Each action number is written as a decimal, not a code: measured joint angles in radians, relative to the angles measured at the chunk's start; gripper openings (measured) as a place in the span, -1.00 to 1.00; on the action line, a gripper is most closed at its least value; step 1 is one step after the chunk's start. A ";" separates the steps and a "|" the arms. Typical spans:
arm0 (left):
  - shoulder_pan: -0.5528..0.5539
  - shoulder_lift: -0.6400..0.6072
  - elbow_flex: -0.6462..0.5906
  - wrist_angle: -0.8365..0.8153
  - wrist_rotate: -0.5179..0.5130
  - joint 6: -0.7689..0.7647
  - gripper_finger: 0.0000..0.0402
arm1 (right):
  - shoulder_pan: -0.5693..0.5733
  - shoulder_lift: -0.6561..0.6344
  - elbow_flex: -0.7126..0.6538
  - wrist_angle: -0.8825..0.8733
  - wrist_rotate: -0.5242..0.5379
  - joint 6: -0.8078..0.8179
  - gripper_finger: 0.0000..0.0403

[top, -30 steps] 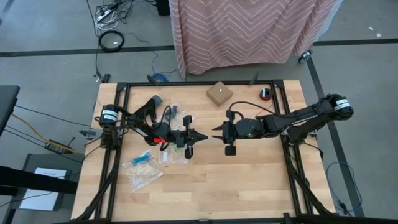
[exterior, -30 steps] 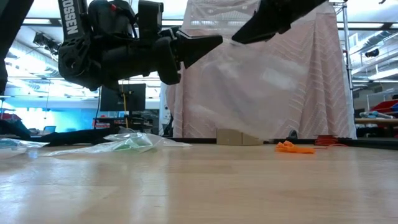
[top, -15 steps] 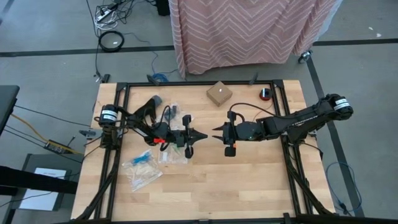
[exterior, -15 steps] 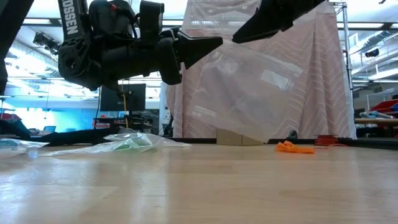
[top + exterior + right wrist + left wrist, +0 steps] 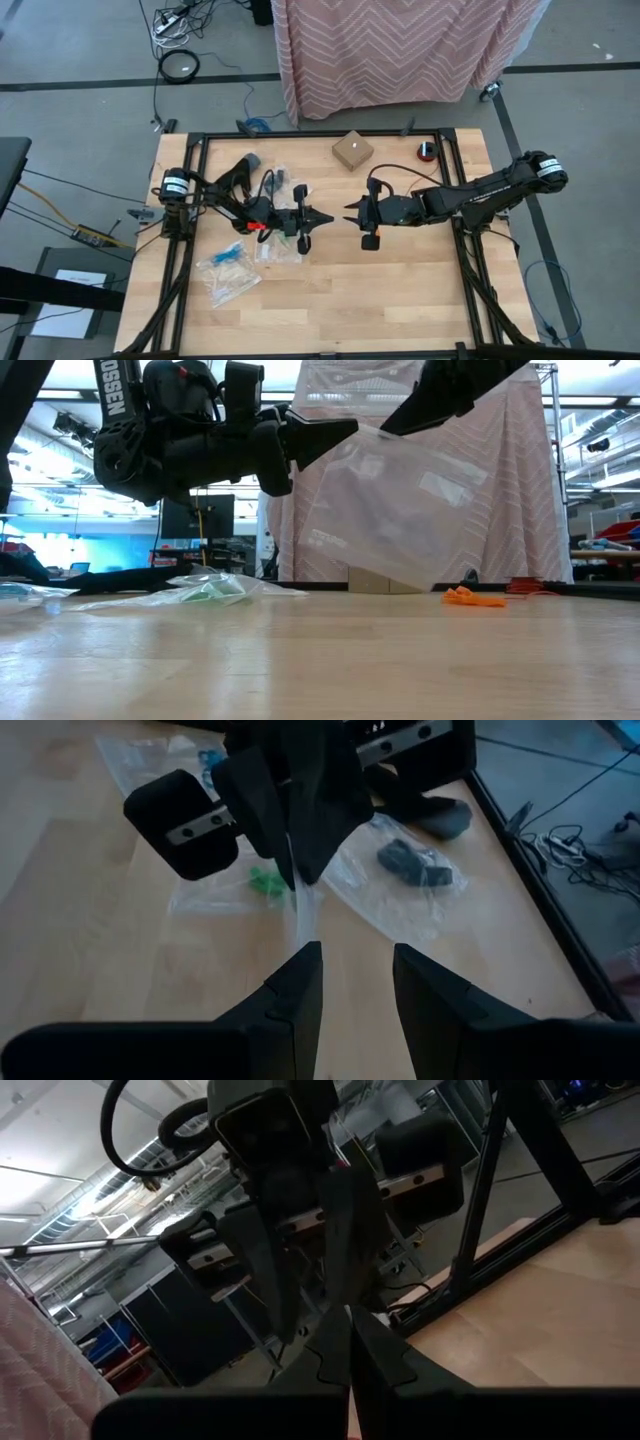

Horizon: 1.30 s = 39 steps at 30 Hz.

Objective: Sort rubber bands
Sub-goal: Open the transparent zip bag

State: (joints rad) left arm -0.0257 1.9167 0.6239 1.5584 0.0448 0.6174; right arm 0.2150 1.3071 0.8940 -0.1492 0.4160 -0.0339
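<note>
Aloft between both arms hangs a clear bag [image 5: 400,520], pinched in the closed left gripper [image 5: 327,218]; the right gripper [image 5: 349,210] stands half open at its edge. Other bags [image 5: 400,870] hold black and green rubber bands [image 5: 265,878]. Orange ones [image 5: 472,597] lie loose on the wooden desk [image 5: 400,290].

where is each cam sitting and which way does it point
High view: above the table, looking straight down; both arms show, left claw facing right claw.
Low view: at tabletop height, looking level across; left claw holds a clear bag up.
Left wrist view: on the left arm, facing the right arm; own fingers pinched shut.
Right wrist view: on the right arm, facing the left arm; own fingers apart.
Shared: low and right wrist views both show green rubber bands bagged.
</note>
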 joint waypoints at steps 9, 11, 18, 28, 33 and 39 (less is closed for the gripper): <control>0.000 0.000 0.000 -0.008 -0.002 0.000 -0.98 | 0.026 0.000 0.000 0.043 0.030 -0.031 -0.45; 0.000 0.000 0.000 -0.008 -0.012 0.000 -0.98 | 0.039 -0.001 0.000 0.043 0.035 -0.036 -0.45; 0.000 0.000 0.000 -0.008 -0.021 0.003 -0.98 | 0.059 -0.001 0.000 -0.003 0.095 -0.018 -0.45; 0.000 0.000 0.000 -0.009 -0.021 0.004 -0.98 | 0.042 -0.001 0.000 -0.029 0.118 -0.012 -0.45; 0.000 0.000 0.000 -0.008 -0.020 0.005 -0.98 | 0.043 -0.001 0.000 -0.033 0.104 -0.012 -0.45; 0.000 0.000 0.000 -0.007 -0.020 0.005 -0.98 | 0.022 -0.001 0.000 -0.033 0.063 -0.004 -0.45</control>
State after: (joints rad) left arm -0.0254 1.9167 0.6239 1.5509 0.0250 0.6220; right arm 0.2374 1.3060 0.8940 -0.1822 0.4794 -0.0377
